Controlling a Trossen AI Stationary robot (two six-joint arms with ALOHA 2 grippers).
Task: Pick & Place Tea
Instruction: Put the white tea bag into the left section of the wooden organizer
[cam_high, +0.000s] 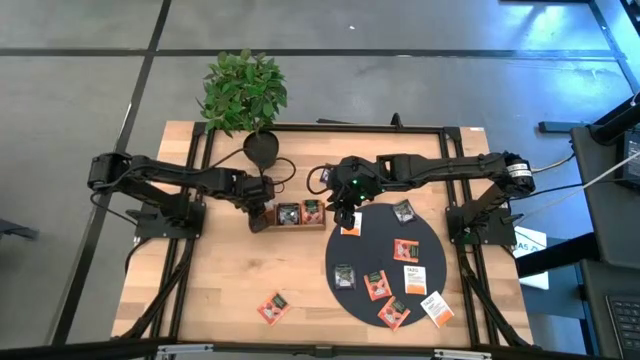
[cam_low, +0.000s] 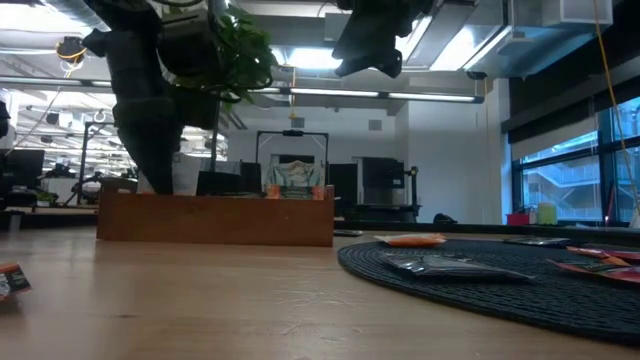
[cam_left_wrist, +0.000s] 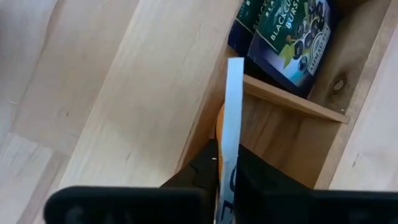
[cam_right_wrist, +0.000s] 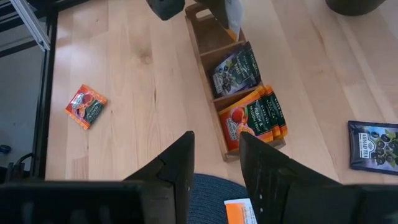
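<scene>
— Table (cam_high: 230, 280): pale wood, planked, smooth, matt sheen.
— Tray (cam_right_wrist: 211, 37): bare wood, visible knot, unvarnished look.
— Mat (cam_low: 480, 285): dark, woven, ribbed texture, matt.
— Tea sachets (cam_right_wrist: 239, 68): printed paper or foil, slightly glossy.
— Gripper fingers (cam_right_wrist: 180, 162): black plastic, matt.

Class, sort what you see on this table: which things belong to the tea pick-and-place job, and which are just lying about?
Part of the job:
- tea sachets on the black mat
- white sachet edge-on in the left gripper
- wooden tray holding sorted sachets
- right gripper, empty

Just lying about:
- potted plant
</scene>
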